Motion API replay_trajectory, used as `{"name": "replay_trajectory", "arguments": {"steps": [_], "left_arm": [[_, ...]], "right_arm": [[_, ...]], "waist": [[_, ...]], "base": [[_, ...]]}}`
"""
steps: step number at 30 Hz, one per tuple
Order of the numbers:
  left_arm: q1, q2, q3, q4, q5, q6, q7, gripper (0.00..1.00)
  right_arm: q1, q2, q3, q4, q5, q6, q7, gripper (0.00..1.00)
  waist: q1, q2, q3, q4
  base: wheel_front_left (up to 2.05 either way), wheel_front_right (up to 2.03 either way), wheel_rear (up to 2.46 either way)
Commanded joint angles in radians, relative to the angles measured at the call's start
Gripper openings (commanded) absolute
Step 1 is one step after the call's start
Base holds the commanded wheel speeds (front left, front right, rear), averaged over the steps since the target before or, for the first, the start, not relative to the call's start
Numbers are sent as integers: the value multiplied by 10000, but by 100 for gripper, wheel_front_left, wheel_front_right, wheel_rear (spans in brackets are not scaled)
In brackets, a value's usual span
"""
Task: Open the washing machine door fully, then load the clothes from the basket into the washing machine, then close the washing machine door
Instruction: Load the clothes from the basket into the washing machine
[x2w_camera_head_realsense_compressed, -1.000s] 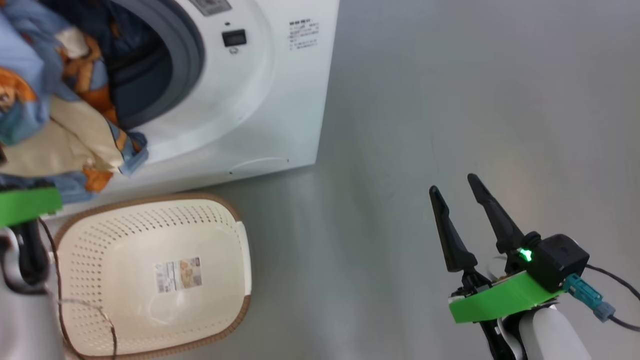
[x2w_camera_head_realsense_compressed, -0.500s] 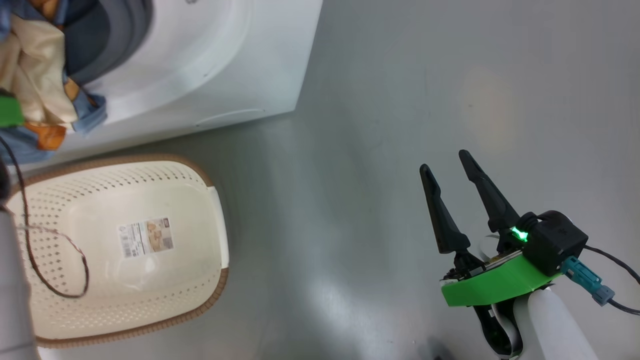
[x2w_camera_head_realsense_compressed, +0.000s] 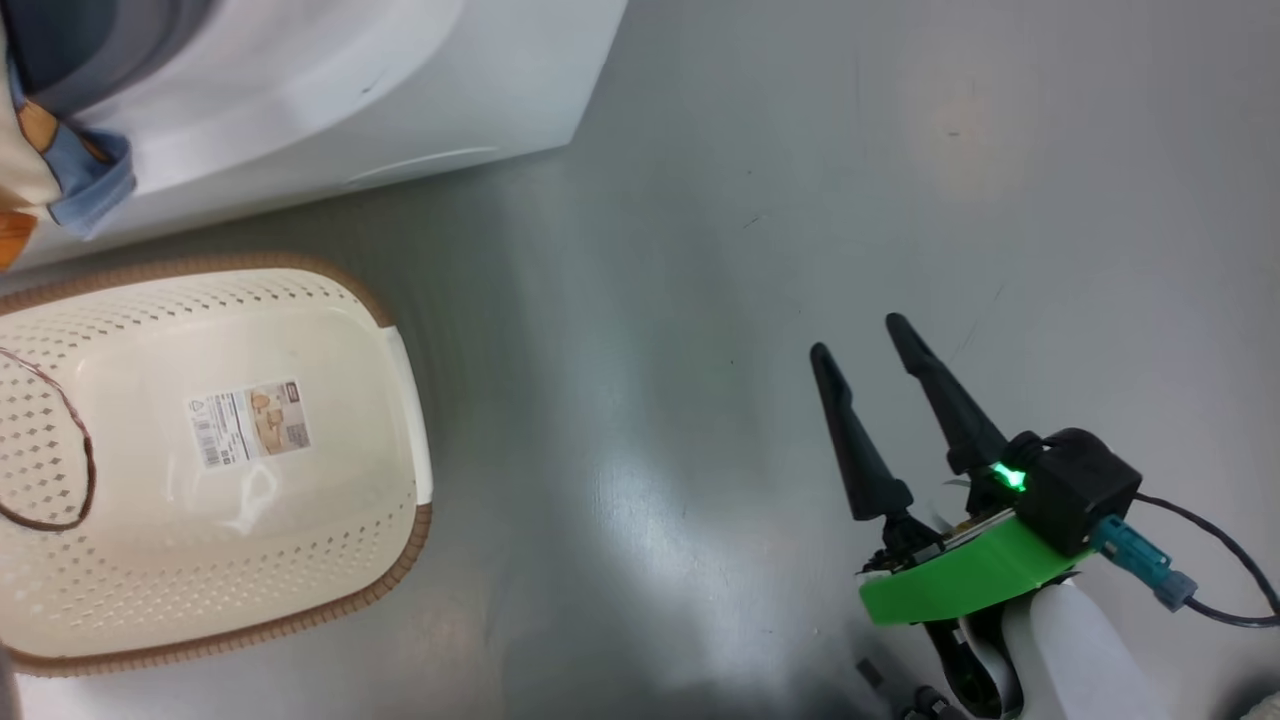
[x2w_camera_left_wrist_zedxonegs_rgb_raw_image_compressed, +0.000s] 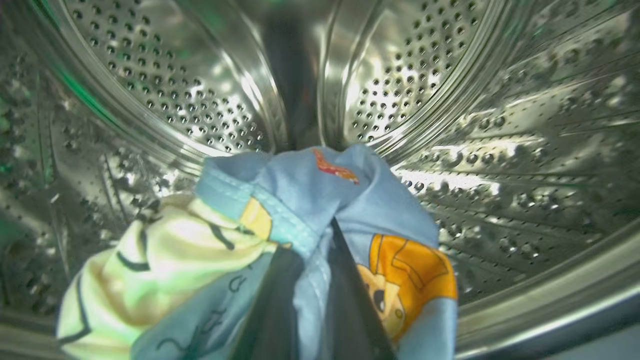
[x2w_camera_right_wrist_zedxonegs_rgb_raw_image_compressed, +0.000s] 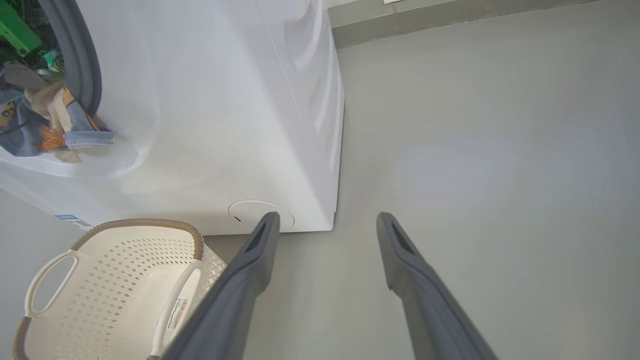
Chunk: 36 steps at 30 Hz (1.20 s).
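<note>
- The clothes (x2w_camera_left_wrist_zedxonegs_rgb_raw_image_compressed: 300, 190), light blue with orange cartoon patches and a cream part, sit bunched inside the steel drum (x2w_camera_left_wrist_zedxonegs_rgb_raw_image_compressed: 190, 100) of the washing machine (x2w_camera_right_wrist_zedxonegs_rgb_raw_image_compressed: 225, 125).
- The left gripper (x2w_camera_left_wrist_zedxonegs_rgb_raw_image_compressed: 316, 240) is clamped on them.
- The right gripper (x2w_camera_head_realsense_compressed: 853, 335) is spread wide and empty over the floor (x2w_camera_head_realsense_compressed: 800, 150).

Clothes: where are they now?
Left wrist view: clothes pinched in the left gripper inside the drum. Right wrist view: part hangs at the mouth of the washing machine, upper left, above the basket.

A smooth, glossy grey floor (x2w_camera_head_realsense_compressed: 700, 250) spreads wide — soft pale glare patches (x2w_camera_head_realsense_compressed: 640, 500) lie on it. At its far edge runs a darker grey-green baseboard strip (x2w_camera_right_wrist_zedxonegs_rgb_raw_image_compressed: 425, 15) — matte, straight.
</note>
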Motion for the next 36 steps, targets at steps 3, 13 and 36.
{"name": "replay_trajectory", "arguments": {"steps": [3, 13, 36], "left_arm": [[-625, 784, -137, 623, -85, -30, 620, 0], [-1694, 995, -652, 1321, 325, -15, -192, 0], [-1549, 550, -751, 1429, 738, 102, -1041, 100]], "right_arm": [[93, 36, 443, -98, 252, 16, -48, 100], [178, 36, 562, -62, 350, 16, -48, 100], [-144, 36, 452, -22, 398, 16, -48, 100]], "waist": [[-1, 0, 100, -55], [-1, 0, 327, -193], [-1, 0, 264, 18]], "base": [[0, 0, 0], [0, 0, 0], [0, 0, 0]]}}
